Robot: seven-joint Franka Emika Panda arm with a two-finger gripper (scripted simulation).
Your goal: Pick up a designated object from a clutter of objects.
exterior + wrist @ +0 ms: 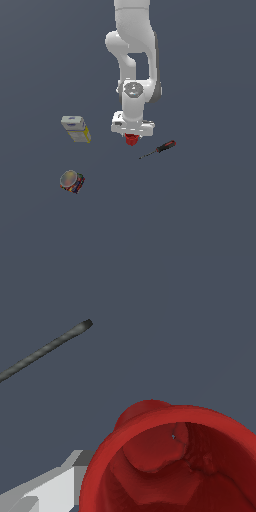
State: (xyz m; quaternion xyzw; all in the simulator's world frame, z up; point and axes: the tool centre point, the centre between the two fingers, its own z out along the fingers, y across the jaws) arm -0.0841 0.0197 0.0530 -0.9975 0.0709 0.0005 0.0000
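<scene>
The designated object, a small plain red cup [131, 140], sits directly under my gripper [132, 136] near the middle of the exterior view, and the white hand hides most of it. In the wrist view the red cup [170, 461] is very close, open side toward the camera. One grey-white finger [55, 483] lies against its outer wall. The other finger is out of sight, so I cannot tell whether the jaws have closed on the cup. The rest of the clutter of objects lies spread around it.
A slim screwdriver [159, 148] with a red-and-black handle lies just to the exterior view's right of the cup; its dark shaft [47, 350] shows in the wrist view. A white-and-yellow box [75, 129] and a multicoloured can [72, 181] lie toward the exterior view's left.
</scene>
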